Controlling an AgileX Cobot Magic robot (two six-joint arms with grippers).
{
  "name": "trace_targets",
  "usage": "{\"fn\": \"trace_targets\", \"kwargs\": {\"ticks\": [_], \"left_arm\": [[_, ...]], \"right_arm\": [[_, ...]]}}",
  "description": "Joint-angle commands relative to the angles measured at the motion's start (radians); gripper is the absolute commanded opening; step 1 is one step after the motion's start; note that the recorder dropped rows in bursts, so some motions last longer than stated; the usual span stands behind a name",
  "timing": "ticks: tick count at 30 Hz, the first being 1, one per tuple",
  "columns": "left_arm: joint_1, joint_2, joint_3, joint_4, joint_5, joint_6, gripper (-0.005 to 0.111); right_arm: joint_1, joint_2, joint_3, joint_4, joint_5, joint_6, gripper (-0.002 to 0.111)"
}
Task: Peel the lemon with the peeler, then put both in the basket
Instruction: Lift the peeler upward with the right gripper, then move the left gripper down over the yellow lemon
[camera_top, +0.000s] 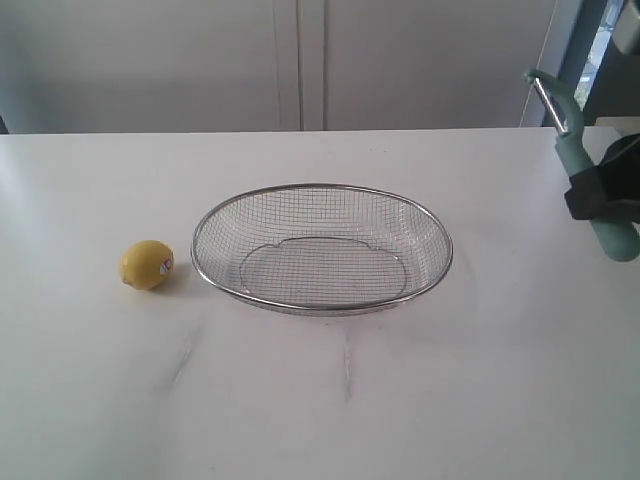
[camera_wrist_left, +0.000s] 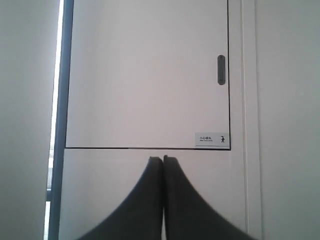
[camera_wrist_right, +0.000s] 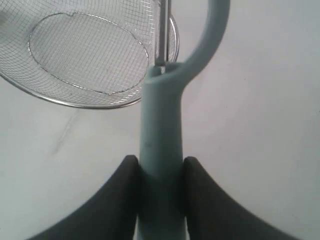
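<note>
R pincer (camera_wrist_right: 161, 167) clamped on the teal handle of the peeler (camera_wrist_right: 162, 115), holding it in the air at the right edge of the ext. view, blade head up, above the tabletop (camera_top: 450, 400). L pincer (camera_wrist_left: 163, 160) fully closed, empty, facing a white wall panel (camera_wrist_left: 150, 75). The lemon (camera_top: 147, 265) sits on the tabletop just left of the basket (camera_top: 320, 308), not touching, sticker toward it. The basket is mid-tabletop.

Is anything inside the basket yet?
No: the basket shows only bare mesh, floor fully visible; lemon sits outside on the table, peeler in the right tool.
</note>
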Motion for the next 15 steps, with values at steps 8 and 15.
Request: {"fn": "trace_targets", "kwargs": {"ticks": [8,15], "left_arm": [[-0.203,0.278,-0.132,-0.008,-0.053,0.227,0.000],[-0.273,0.449,-0.167,-0.008,-0.046,0.413,0.000]], "right_arm": [[0.000,-0.009,0.003,0.009,-0.015,0.005,0.000],[0.000,-0.009,0.003,0.009,-0.015,0.005,0.000]]}}
